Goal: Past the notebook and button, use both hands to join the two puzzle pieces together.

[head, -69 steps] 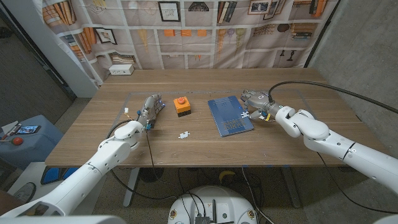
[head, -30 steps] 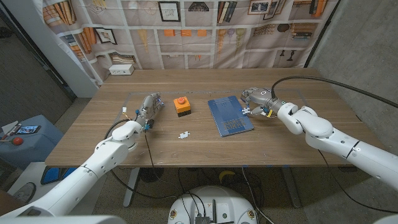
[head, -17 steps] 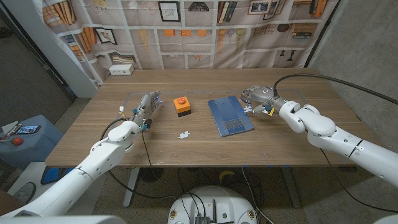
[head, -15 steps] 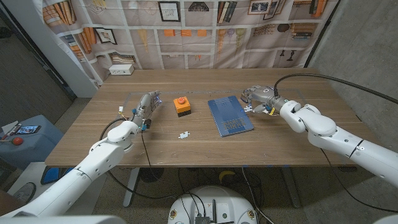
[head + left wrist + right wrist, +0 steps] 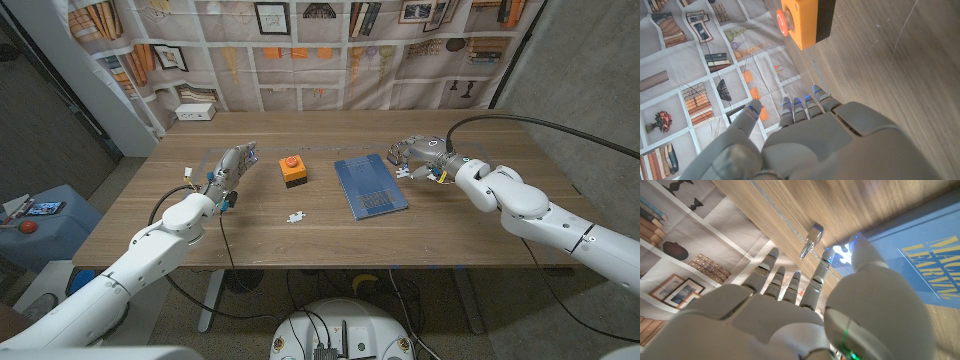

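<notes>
A small white puzzle piece (image 5: 294, 216) lies on the wood in front of the orange button box (image 5: 291, 170) (image 5: 802, 20). The blue notebook (image 5: 370, 185) (image 5: 920, 265) lies to the right of the box. My right hand (image 5: 418, 155) (image 5: 790, 305) hovers off the notebook's far right corner. It pinches the second white puzzle piece (image 5: 404, 171) (image 5: 842, 250) between thumb and a fingertip. My left hand (image 5: 225, 172) (image 5: 805, 135) is raised to the left of the button box, fingers stretched out, thumb apart, holding nothing.
A white socket box (image 5: 195, 112) stands at the table's (image 5: 480, 230) far left edge, against the printed cloth backdrop. A small silvery thing (image 5: 811, 237) shows on the wood beyond my right fingers. Bare wood lies between the loose piece and the table's near edge.
My right hand has carried its puzzle piece a little right and away, off the notebook's edge. My left hand has risen beside the button box.
</notes>
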Controlling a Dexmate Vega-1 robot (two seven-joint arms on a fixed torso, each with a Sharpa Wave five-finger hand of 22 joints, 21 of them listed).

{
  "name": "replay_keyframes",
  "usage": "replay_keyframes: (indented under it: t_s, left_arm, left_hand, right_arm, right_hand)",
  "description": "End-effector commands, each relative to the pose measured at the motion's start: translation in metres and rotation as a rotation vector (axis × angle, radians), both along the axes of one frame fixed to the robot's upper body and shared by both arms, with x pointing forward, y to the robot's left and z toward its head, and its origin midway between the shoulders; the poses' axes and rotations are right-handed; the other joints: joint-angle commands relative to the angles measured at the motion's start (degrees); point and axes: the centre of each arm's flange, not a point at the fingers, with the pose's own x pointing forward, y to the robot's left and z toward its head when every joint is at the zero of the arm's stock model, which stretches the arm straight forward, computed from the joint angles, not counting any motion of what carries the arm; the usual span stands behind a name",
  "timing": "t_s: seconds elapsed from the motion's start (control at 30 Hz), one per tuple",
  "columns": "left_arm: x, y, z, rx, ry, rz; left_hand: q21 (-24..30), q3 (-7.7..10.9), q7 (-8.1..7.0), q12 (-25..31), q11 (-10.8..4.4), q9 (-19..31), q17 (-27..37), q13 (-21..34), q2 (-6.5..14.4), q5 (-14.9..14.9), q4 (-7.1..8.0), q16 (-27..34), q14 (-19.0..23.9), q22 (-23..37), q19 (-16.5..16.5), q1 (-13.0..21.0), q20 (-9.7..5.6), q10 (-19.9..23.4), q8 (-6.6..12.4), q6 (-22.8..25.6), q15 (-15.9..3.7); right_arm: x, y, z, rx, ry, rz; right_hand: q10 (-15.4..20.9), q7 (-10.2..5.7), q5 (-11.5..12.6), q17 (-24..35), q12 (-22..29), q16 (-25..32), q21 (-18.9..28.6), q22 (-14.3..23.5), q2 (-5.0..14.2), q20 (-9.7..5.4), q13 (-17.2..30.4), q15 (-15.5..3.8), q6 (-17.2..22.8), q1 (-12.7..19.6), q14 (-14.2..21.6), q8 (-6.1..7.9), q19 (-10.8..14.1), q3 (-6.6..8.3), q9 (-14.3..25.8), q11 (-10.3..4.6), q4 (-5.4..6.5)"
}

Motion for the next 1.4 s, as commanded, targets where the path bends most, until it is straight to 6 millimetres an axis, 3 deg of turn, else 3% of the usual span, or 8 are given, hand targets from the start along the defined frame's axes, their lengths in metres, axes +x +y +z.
replay_keyframes:
  t_s: [0.03, 0.33, 0.57, 0.8, 1.13, 1.4]
  left_arm:
    - [-0.024, 0.004, 0.006, 0.127, -0.059, 0.036]
    - [-0.039, 0.007, 0.008, 0.225, -0.117, 0.058]
    - [-0.056, 0.007, 0.004, 0.312, -0.166, 0.107]
    - [-0.067, 0.010, 0.003, 0.437, -0.188, 0.108]
    - [-0.077, 0.009, -0.004, 0.633, -0.236, 0.150]
    - [-0.082, 0.001, -0.011, 0.805, -0.317, 0.184]
  left_hand:
    - [0.23, 0.25, -0.30, 0.50, -0.25, 0.29, 0.18, 0.22, 4.59, -0.10, -0.51, 0.38, 0.68, 0.12, 0.75, 0.84, -0.09, 0.96, 0.44, 1.51, -0.30]
    - [0.35, 0.43, -0.74, 0.57, -0.28, 0.32, 0.36, 0.23, 4.57, -0.09, -0.05, 0.49, 1.50, 0.13, 1.47, 0.49, -0.14, 1.94, 0.59, 3.18, -0.58]
    - [-0.56, 0.17, -1.17, 0.33, -0.74, 0.32, 0.44, 0.22, 4.81, -0.19, 0.06, -0.25, -1.02, 0.12, -0.63, 0.44, -2.16, 2.42, 0.26, 4.22, -1.56]
    - [-0.49, -0.03, -2.11, 0.25, -1.40, 0.31, 0.68, 0.22, 5.05, -0.21, 0.90, 0.09, -0.88, 0.09, -0.59, -0.05, -2.54, 2.75, -0.04, 4.39, -2.22]
    - [0.14, 0.33, -3.36, 0.04, -2.07, 0.30, 0.71, 0.20, 5.04, -0.02, 2.73, 0.55, 0.53, 0.07, 1.24, -1.07, -3.33, 3.11, -0.80, 3.47, -3.00]
    - [0.34, 1.25, -3.81, 0.04, -2.06, 0.29, 0.41, 0.19, 5.48, 0.09, 2.69, 0.46, 1.35, 0.06, 2.21, -0.57, -3.70, 3.61, -0.83, 3.73, -3.51]
  right_arm:
    - [-0.012, -0.008, 0.007, 0.021, 0.009, -0.014]
    - [-0.010, -0.015, 0.015, 0.027, 0.030, -0.004]
    - [-0.009, -0.018, 0.015, 0.015, 0.015, -0.003]
    - [-0.011, -0.016, 0.012, 0.004, 0.007, -0.008]
    - [-0.025, 0.019, 0.006, 0.007, 0.002, -0.010]
    - [-0.025, 0.045, 0.006, 0.022, 0.001, -0.027]
  right_hand:
    - [0.35, 0.13, 0.13, 0.22, -0.11, 0.52, -0.10, 0.25, 0.52, 0.09, 0.08, 0.08, 0.43, 0.25, 0.53, 0.25, 0.64, -0.18, 0.29, -0.07, 0.07]
    - [0.48, 0.13, 0.10, 0.28, -0.21, 0.53, -0.15, 0.25, 0.56, 0.08, 0.10, 0.19, 0.36, 0.21, 0.60, 0.19, 0.65, -0.29, 0.27, -0.09, 0.12]
    - [0.57, 0.13, 0.07, 0.34, -0.31, 0.50, -0.12, 0.26, 0.61, 0.26, 0.11, 0.04, 0.27, 0.15, 0.54, 0.12, 0.87, -0.40, 0.24, -0.03, 0.17]
    - [0.63, 0.13, 0.05, 0.38, -0.39, 0.49, -0.15, 0.26, 0.63, 0.34, 0.12, 0.15, 0.20, 0.10, 0.56, 0.07, 0.91, -0.49, 0.22, -0.08, 0.21]
    - [0.85, 0.13, 0.03, 0.44, -0.45, 0.50, -0.20, 0.27, 0.76, 0.35, 0.14, 0.24, 0.20, 0.06, 0.62, 0.03, 0.92, -0.57, 0.20, -0.11, 0.26]
    - [1.07, 0.13, 0.01, 0.51, -0.50, 0.41, -0.24, 0.27, 0.85, 0.42, 0.16, 0.38, 0.22, 0.03, 0.44, 0.00, 0.95, -0.66, 0.18, -0.01, 0.29]
